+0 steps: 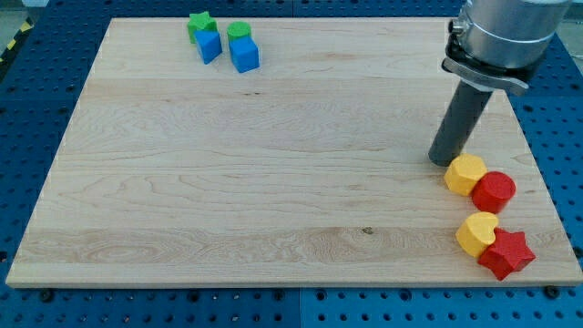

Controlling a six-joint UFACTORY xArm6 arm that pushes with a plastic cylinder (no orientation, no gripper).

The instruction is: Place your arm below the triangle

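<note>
My tip [444, 160] rests on the wooden board [228, 182] near its right edge, just above and left of a yellow hexagon block [465, 173] that touches a red round block [495, 191]. I have no fingers, only a bare rod. The left blue block's shape reads as a triangle: a yellow block [476, 233] and red star [506, 254] sit at the bottom-right corner, and a green star [200, 24], green round block [239, 33] and two blue blocks [209, 46] [244, 56] lie near the top edge.

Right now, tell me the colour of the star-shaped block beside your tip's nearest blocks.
Red: the star block, camera view.
</note>
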